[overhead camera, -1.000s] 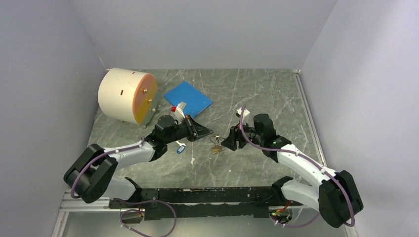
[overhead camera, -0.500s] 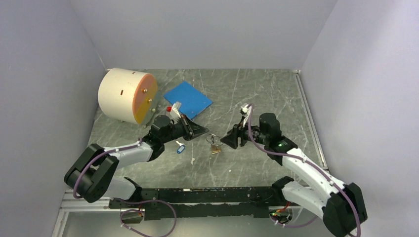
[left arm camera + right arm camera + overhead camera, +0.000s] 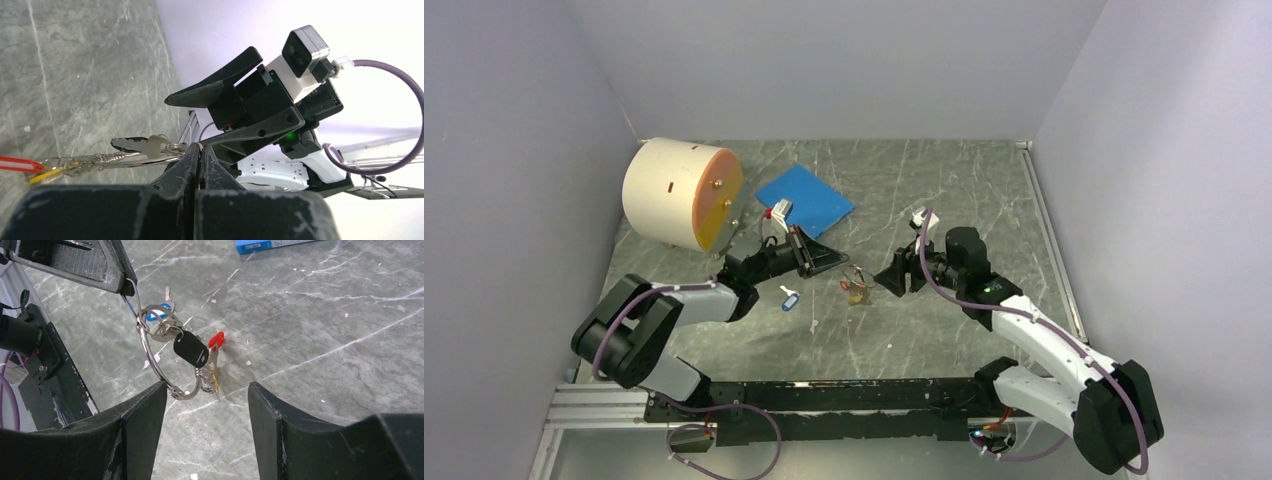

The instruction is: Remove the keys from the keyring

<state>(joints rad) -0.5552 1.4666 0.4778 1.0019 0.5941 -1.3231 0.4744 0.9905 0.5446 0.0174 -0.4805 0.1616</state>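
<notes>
The keyring (image 3: 148,358), a thin silver loop, hangs from my left gripper (image 3: 840,259), whose jaws are shut on its wire well above the table. A black-headed key (image 3: 191,351) and a red-headed key (image 3: 216,340) dangle from the loop, their tips near the table top. In the left wrist view the ring (image 3: 131,160) and a silver key (image 3: 135,144) run leftward from the closed fingertips (image 3: 192,152). My right gripper (image 3: 207,390) faces the bunch from the right, open and holding nothing. The loop's lower end sits close to its left finger (image 3: 145,412).
A blue-and-white tag (image 3: 790,298) and a white scrap (image 3: 812,322) lie on the marble table near the left arm. The blue square pad (image 3: 804,197) and a large cream cylinder (image 3: 682,193) stand at the back left. Grey walls close both sides.
The left gripper has barely moved and still holds the keyring. The right gripper has risen slightly and opened a little wider.
</notes>
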